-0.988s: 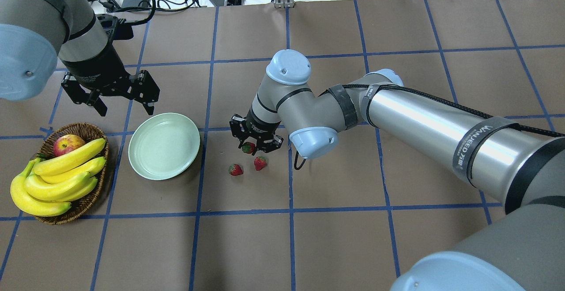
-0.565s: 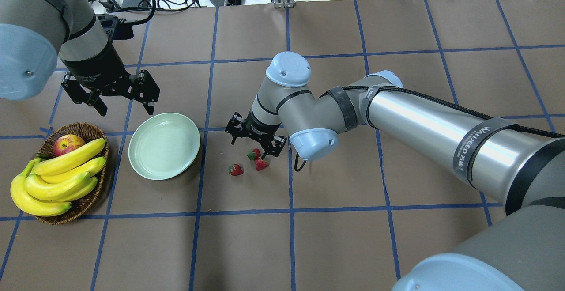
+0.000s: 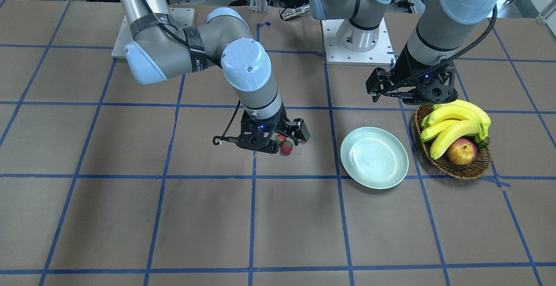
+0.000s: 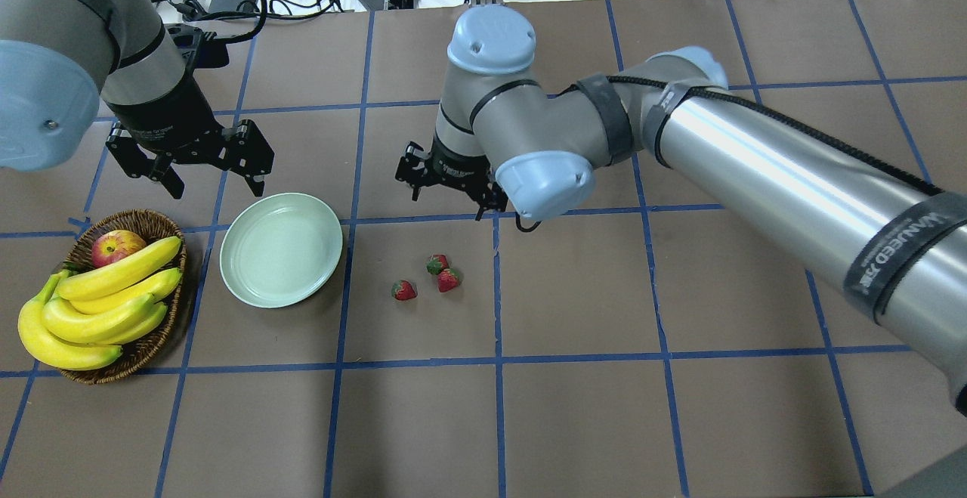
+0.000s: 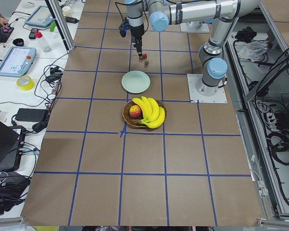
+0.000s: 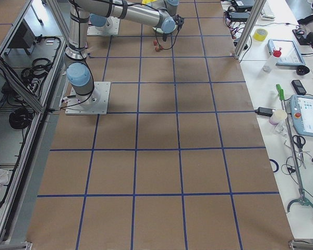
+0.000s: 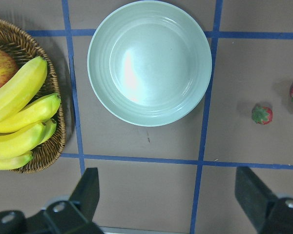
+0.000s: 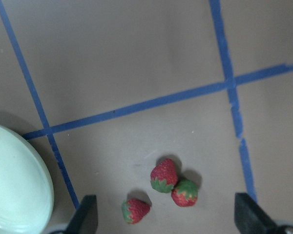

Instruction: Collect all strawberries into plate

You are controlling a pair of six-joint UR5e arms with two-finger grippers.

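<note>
A: Where are the strawberries (image 4: 437, 264)?
B: All 3 lie on the brown table (image 4: 604, 407), to the R of the plate (image 4: 281, 260) in the overhead view, not touching it. Two sit touching each other. The third strawberry (image 4: 403, 290) lies a little apart, on the plate's side of the pair.
A: And the right gripper (image 4: 449, 197)?
B: Raised off the table close to the berries, released, fingers spread wide.
A: Left gripper (image 4: 217, 184)?
B: Also spread wide, hovering near the plate & the wicker basket (image 4: 140, 217), which holds bananas (image 4: 98, 309) and an apple (image 4: 117, 247).
</note>
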